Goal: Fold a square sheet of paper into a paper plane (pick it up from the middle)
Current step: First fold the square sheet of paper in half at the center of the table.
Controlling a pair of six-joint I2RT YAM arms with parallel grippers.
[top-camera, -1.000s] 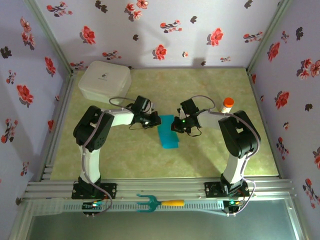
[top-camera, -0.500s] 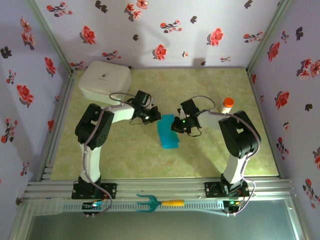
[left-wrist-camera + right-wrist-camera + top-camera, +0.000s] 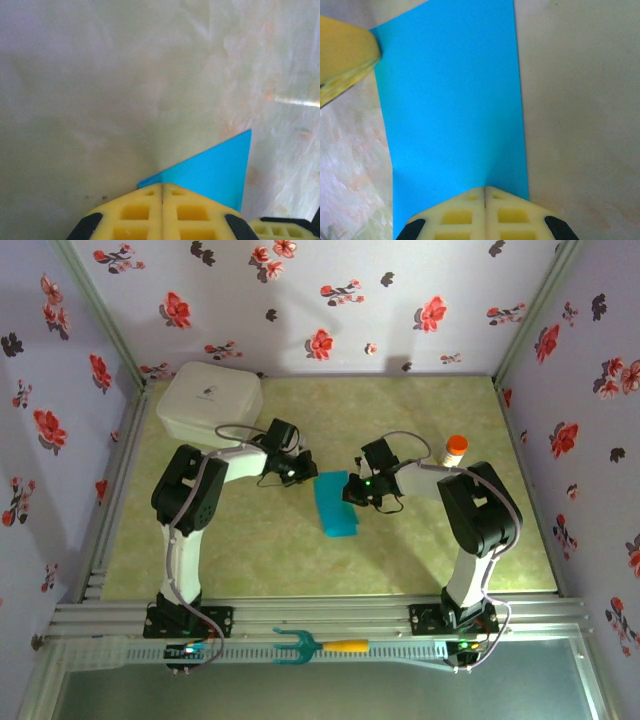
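— Guessing at what could spoil this: where is the paper [image 3: 335, 505] now?
— Mid-table [image 3: 250, 550], folded into a narrow strip and lying flat between the two arms. The left gripper [image 3: 162, 192] has its fingers pressed together, tips at the strip's far left corner. The right gripper [image 3: 485, 192] is pressed together too, tips on the strip's right edge. Whether either nips a layer I cannot tell
— So the risk?
— Slipping, I judge. Closed tips only push, and thin paper on a smooth table can skate, so a drag from one side may skew the fold or spring it open. The arms work close together and could knock each other: in the right wrist view the left fingers [image 3: 342, 60] touch the paper's corner, across the strip from the right tips. Pressing too hard could crumple that corner
— Containers?
— A white box [image 3: 210, 405] sits at the far left, lid on, contents hidden. An orange-capped bottle [image 3: 455, 451] stands upright beside the right arm, apart from the paper; what it holds I cannot tell
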